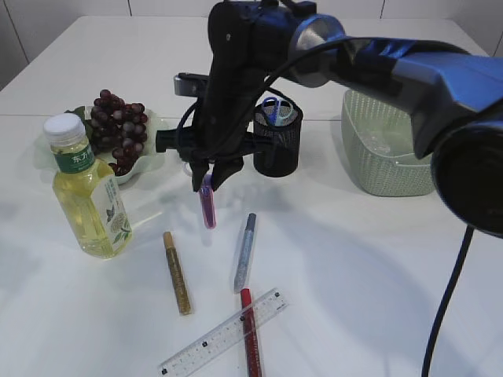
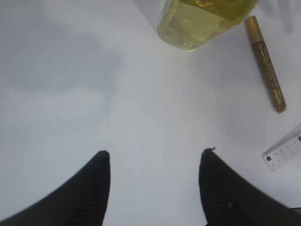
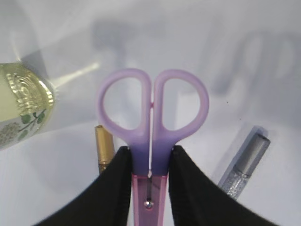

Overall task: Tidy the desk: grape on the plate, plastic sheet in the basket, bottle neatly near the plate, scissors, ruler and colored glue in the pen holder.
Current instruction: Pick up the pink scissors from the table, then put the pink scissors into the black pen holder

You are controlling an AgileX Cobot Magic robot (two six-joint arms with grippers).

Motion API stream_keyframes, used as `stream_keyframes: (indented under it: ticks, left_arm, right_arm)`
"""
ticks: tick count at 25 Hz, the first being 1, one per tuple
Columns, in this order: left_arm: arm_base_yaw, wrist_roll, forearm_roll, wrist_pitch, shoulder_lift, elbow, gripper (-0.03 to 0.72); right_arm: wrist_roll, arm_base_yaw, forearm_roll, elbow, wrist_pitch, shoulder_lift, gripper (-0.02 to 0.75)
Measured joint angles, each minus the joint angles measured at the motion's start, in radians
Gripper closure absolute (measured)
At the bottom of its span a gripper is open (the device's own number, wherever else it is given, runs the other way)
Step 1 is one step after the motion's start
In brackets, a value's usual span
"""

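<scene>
While the left of the white table [image 1: 377,259] holds most of the clutter, a clear plastic bottle of yellow-green drink with a white cap [image 1: 85,190] stands upright at the far left, just in front of a pale green leaf-shaped plate [image 1: 148,159] that carries a bunch of dark red grapes [image 1: 118,126]. To the right of the bottle a gold glitter glue tube [image 1: 177,272] lies on the table, and near the front edge a clear plastic ruler [image 1: 224,333] lies slanted, crossing a red glitter glue tube [image 1: 250,334]. A silver glitter glue tube [image 1: 245,252] lies just right of the gold one.

Seen from its wrist camera, the left gripper [image 2: 155,181] hovers over bare table with its black fingers [image 2: 89,193] spread apart and nothing between them.

Near the middle, the right gripper [image 1: 211,174] hangs above the table, clamped on a pair of scissors with lilac handles and a pink blade cover [image 3: 151,136]; the scissors point downward, clear of the surface. Behind it stands a black mesh pen holder [image 1: 279,137] with something blue inside. Farther right sits a pale green woven plastic basket [image 1: 385,145], with a clear plastic sheet [image 1: 385,149] faintly visible inside.
</scene>
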Motion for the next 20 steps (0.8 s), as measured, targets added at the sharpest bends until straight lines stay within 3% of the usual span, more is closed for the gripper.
stream_keyframes:
  ticks: [6,20]
  left_arm:
    - [0.000,0.000,0.000,0.000,0.000,0.000,0.253]
    - [0.000,0.000,0.000,0.000,0.000,0.000,0.253]
  right_arm:
    - [-0.073,-0.083,0.121,-0.031,0.006,-0.048,0.522]
    - [-0.254,-0.309,0.253,-0.157,0.015,-0.075,0.523]
